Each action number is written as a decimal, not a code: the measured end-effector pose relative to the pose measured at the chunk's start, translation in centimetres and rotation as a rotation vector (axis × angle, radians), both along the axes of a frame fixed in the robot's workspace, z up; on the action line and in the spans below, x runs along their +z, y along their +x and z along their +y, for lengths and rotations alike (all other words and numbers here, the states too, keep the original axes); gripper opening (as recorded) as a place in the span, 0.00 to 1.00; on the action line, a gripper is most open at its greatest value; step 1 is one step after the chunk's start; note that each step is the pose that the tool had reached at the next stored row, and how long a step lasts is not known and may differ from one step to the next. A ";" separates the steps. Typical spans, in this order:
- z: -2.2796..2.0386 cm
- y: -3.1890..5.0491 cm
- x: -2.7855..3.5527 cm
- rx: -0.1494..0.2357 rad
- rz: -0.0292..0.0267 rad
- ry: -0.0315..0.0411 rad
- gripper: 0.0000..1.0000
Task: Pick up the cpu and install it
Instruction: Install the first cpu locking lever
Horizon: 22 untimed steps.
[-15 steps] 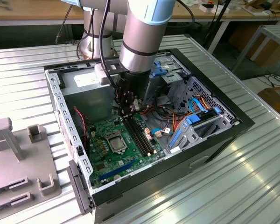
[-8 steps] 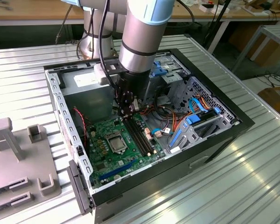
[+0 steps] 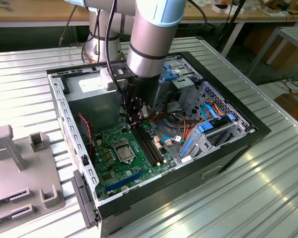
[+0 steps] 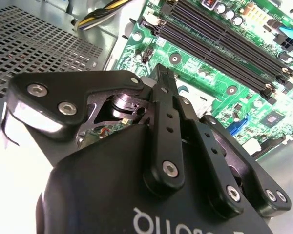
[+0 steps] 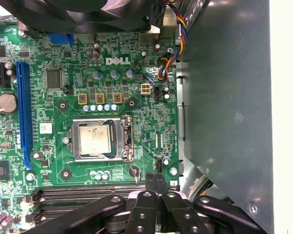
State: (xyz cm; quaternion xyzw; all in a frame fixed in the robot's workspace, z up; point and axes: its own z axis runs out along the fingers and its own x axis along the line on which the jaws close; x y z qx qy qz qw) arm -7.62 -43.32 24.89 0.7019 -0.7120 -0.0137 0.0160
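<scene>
The cpu (image 5: pixel 95 139), a small square chip with a dull silver top, lies flat in its socket on the green motherboard (image 5: pixel 151 122), with the metal socket frame around it. In the exterior view the cpu (image 3: pixel 124 151) sits mid-board inside the open computer case. My gripper (image 5: pixel 156 176) is shut with nothing between its fingers. It hangs a short way off the cpu, above the long black memory slots (image 5: pixel 78 195) and near the socket lever's end. In the exterior view the gripper (image 3: pixel 135 119) is above the board's far part. The second wrist view has the shut gripper (image 4: pixel 163 73) over the board.
The case's metal wall (image 5: pixel 224 97) runs close beside the board. A blue slot (image 5: pixel 24 112) lies beyond the socket, and a black fan (image 5: pixel 88 14) is at the board's end. Coloured cables (image 3: pixel 188 124) and a drive cage fill the case's right. A grey fixture (image 3: pixel 20 168) stands on the table.
</scene>
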 end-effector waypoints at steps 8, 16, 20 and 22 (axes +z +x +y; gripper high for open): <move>-1.28 0.10 -0.01 0.000 -0.0002 0.0022 0.11; -3.46 0.15 0.18 0.000 -0.0002 0.0035 0.11; -3.46 0.15 0.17 0.000 -0.0003 0.0036 0.11; -3.59 0.16 0.15 0.000 -0.0002 0.0035 0.11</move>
